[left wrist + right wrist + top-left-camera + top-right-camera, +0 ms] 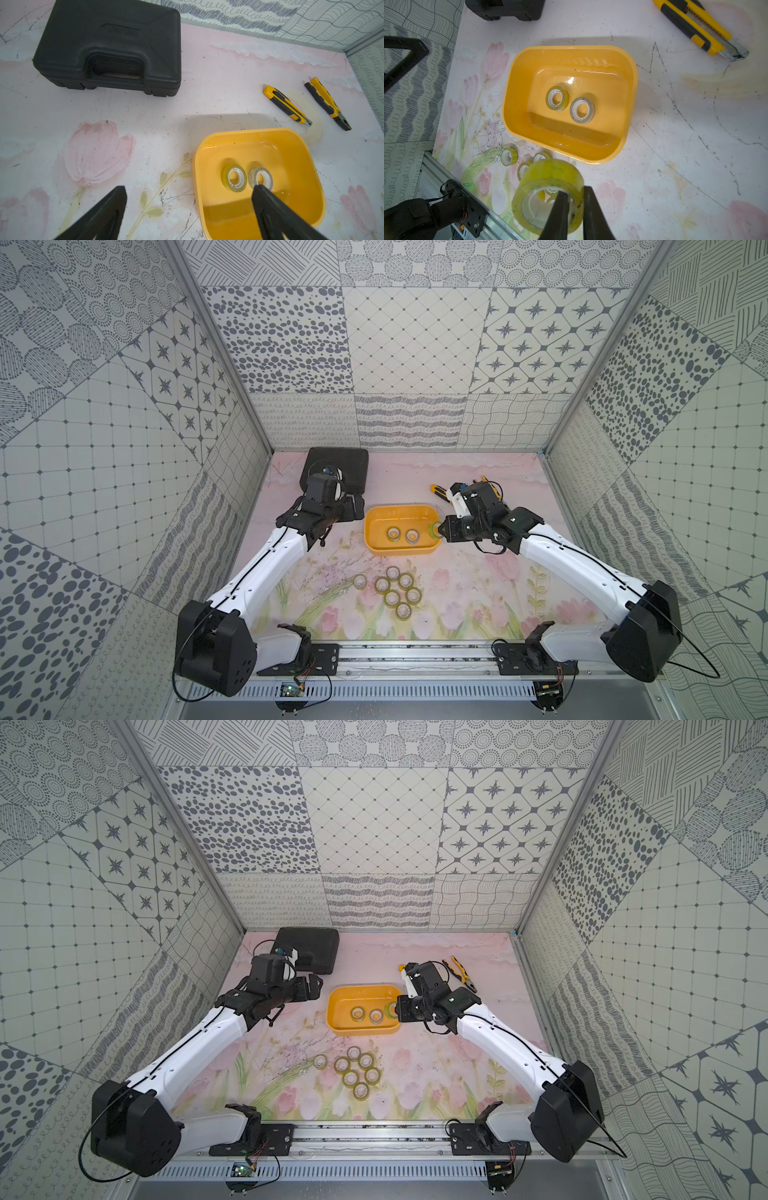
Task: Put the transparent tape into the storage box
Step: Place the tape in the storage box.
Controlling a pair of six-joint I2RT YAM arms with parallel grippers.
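Note:
The storage box (401,508) is a shallow yellow-orange tub at mid-table, seen in both top views (361,988). Two rolls of transparent tape (393,533) (412,536) lie flat on its floor, also seen as rolls (557,98) (582,110) in the right wrist view. My right gripper (575,190) is shut on another yellowish roll (548,193), one finger through its core and one outside. In a top view that roll (434,529) hangs at the tub's right rim. Several loose rolls (399,591) lie in front of the tub. My left gripper (189,188) stands open and empty beside the tub's left end.
A black plastic case (336,468) with a moulded handle lies at the back left. A yellow utility knife (286,105) and yellow-handled pliers (328,102) lie behind the tub to the right, near my right wrist. Patterned walls enclose three sides.

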